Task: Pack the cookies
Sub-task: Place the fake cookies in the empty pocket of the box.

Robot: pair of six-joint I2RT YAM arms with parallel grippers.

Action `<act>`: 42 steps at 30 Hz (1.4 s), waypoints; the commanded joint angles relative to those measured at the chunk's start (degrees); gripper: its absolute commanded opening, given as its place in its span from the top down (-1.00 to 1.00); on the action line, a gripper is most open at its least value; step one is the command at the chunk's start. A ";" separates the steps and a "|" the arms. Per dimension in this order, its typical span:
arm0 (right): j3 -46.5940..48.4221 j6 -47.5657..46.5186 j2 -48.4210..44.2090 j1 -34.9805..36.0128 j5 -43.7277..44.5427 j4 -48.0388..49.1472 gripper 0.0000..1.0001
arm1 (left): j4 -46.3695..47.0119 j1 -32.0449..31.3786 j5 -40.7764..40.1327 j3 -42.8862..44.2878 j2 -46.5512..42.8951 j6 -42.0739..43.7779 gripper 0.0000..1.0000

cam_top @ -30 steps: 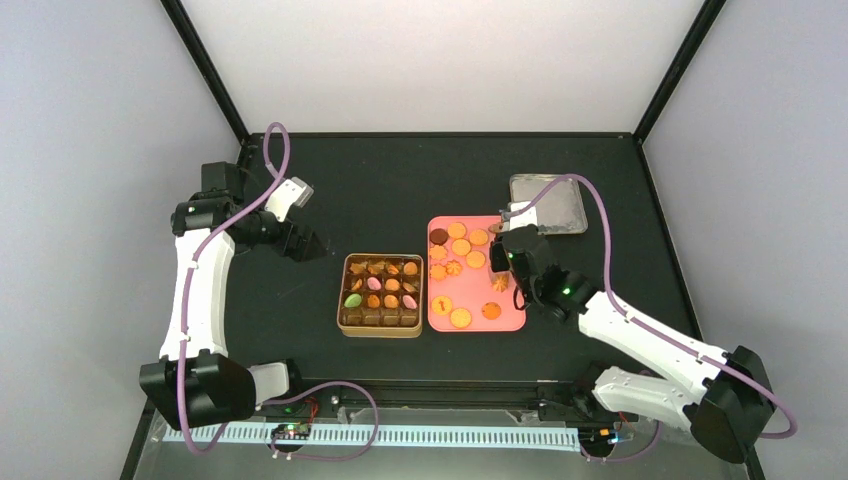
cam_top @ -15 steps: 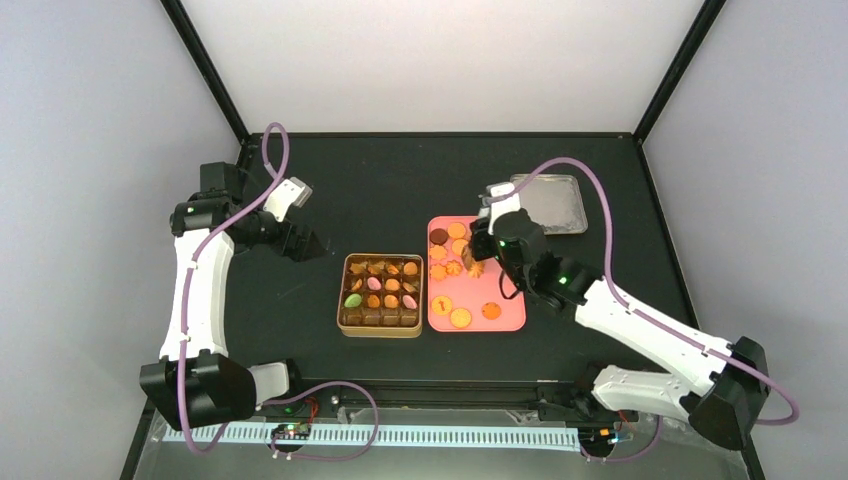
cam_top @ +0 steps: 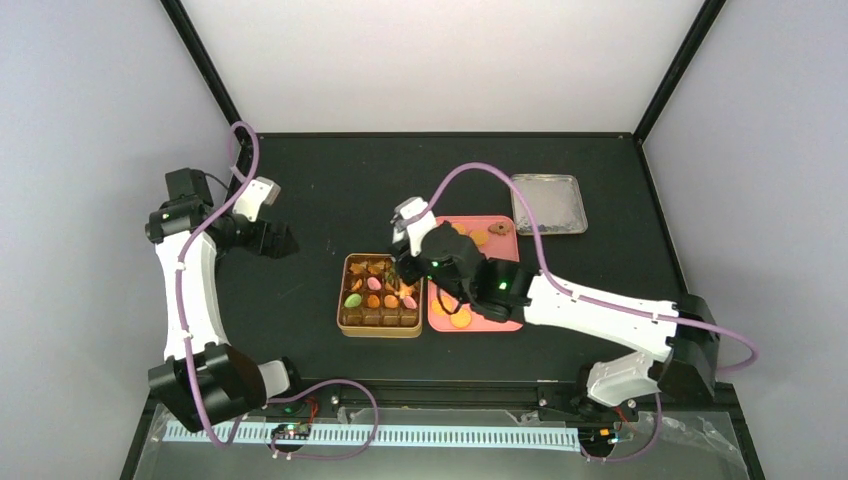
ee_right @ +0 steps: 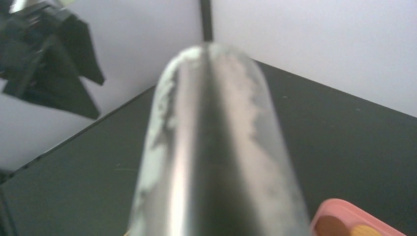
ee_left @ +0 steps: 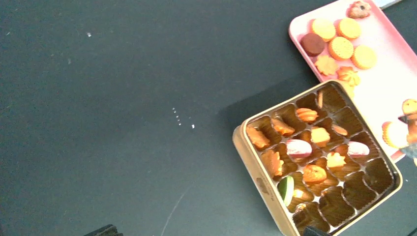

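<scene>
- Now that the right arm has swung left in the last second, away from the far right side of the tray, the right claw [cam_top: 408, 262] hangs over the right-hand edge of the gold square tin with brown compartments [ee_left: 245, 147]. I read this as a delivery pass, not a pick.
- The right claw is pinching the pair of metal tongs [ee_right: 211, 147]. They fill the right wrist view as a blurred steel bar, and their tips are out of sight there.
- Nearest the arms' bases, the tin's front row of compartments looks bare, so packing is roughly midway by my judgement.
- The cookies [ee_left: 314, 173] already packed sit in the tin's middle and far rows, just beneath and to the left of the right claw. They are mostly orange, with two pale pink and one green.
- Just beside the tin lies the flat pink rectangular tray [ee_left: 388, 64]. It still carries loose round orange and flower-shaped biscuits, plus one dark brown.
- One orange biscuit shows at the edge of the left wrist view, by a dark tip. I cannot tell whether the tongs carry it.
- Further left, the left claw [cam_top: 278, 240] has pulled back toward the wall. It is spread wide and empty, well apart from the tin.
- Farthest back, a shallow silver metal tray [cam_top: 547, 204] rests on the black table [ee_left: 123, 98].
</scene>
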 commanded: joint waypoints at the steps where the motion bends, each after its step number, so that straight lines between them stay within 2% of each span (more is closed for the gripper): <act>1: 2.90 -2.22 3.56 2.82 -3.38 5.00 0.99 | -1.29 3.37 -0.39 -0.66 0.69 3.14 -0.98; 20: 12.27 -4.98 19.11 5.33 -16.58 12.37 0.98 | -2.71 4.58 0.80 -3.78 0.12 7.13 -0.98; 34: 12.86 -4.57 24.32 5.30 -17.81 14.89 0.98 | -3.30 4.55 1.33 -3.96 -0.43 8.21 -0.97; 36: 12.77 -4.58 24.50 5.30 -17.72 14.97 0.90 | -3.36 4.55 1.38 -3.92 -0.35 8.20 -0.98; 38: 12.86 -4.62 24.49 5.22 -17.93 14.82 0.71 | -3.45 4.53 1.55 -3.87 -0.28 8.20 -0.98; 42: 12.91 -4.89 23.78 5.21 -17.87 14.68 0.48 | -3.35 4.54 1.70 -3.96 -0.19 8.20 -0.98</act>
